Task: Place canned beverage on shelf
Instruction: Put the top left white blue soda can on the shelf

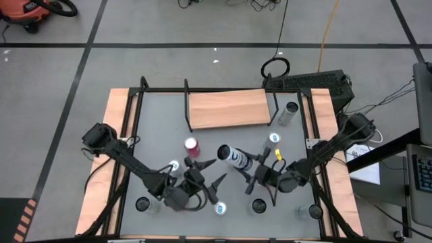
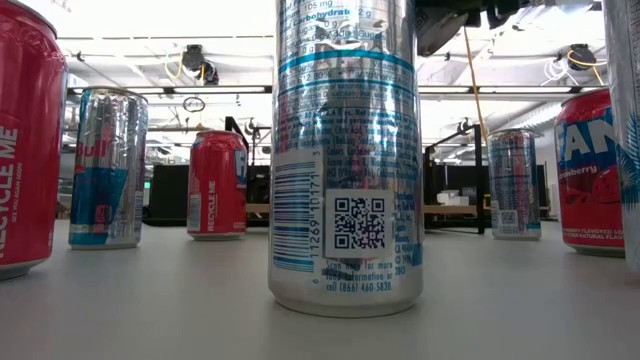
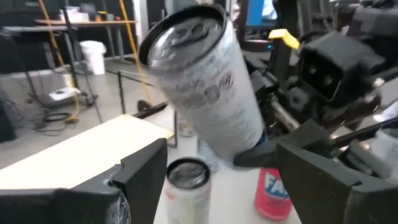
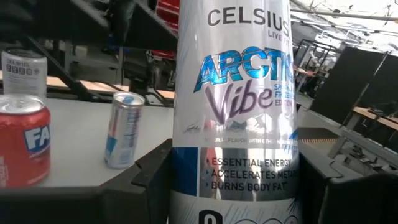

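Observation:
A white Celsius can (image 1: 232,156) is tilted above the table's middle, its top toward the left; it also shows in the right wrist view (image 4: 239,106) and the left wrist view (image 3: 208,87). My right gripper (image 1: 246,164) is shut on it. My left gripper (image 1: 212,173) is open and empty, just left of the can, its fingers (image 3: 140,177) wide apart before the can's top. The shelf (image 1: 227,108), a light-wood board with black rod frames, stands at the far middle of the table with nothing on it. My right gripper pinches the can's lower body (image 4: 186,174) between its two fingers, one on each side wall. The fingers come from the table's right side, roughly level, and lie across the can. The can is lifted clear of the table and leans with its top (image 3: 180,34) toward the left.
A red can (image 1: 192,146) and a silver one (image 1: 174,165) stand near my left gripper. Two cans (image 1: 273,138) (image 1: 291,109) stand right of the shelf. Several cans (image 1: 221,209) line the near edge. Black rails (image 1: 135,135) run along the table's sides.

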Tool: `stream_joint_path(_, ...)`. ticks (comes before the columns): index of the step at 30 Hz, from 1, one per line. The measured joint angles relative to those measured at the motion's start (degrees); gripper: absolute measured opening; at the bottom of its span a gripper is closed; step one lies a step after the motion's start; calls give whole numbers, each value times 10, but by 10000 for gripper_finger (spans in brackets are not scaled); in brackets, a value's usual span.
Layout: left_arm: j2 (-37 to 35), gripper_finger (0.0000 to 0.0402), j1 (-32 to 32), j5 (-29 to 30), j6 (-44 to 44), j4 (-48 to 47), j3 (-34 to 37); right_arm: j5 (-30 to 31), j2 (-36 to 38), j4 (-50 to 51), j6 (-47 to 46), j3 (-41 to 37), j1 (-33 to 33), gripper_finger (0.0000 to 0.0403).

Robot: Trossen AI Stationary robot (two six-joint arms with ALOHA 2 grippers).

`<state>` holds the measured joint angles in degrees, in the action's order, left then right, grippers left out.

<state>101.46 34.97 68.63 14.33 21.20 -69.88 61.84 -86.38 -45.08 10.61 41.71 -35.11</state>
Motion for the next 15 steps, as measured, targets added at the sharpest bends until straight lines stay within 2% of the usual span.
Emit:
stream_joint_path(7,5,295,6,7,0,7,0,18,-17,-14,4,0,-14,203)
stream_joint_path(15,5,295,3,-48,-57,9,0,32,-16,-46,41,0,-14,203)
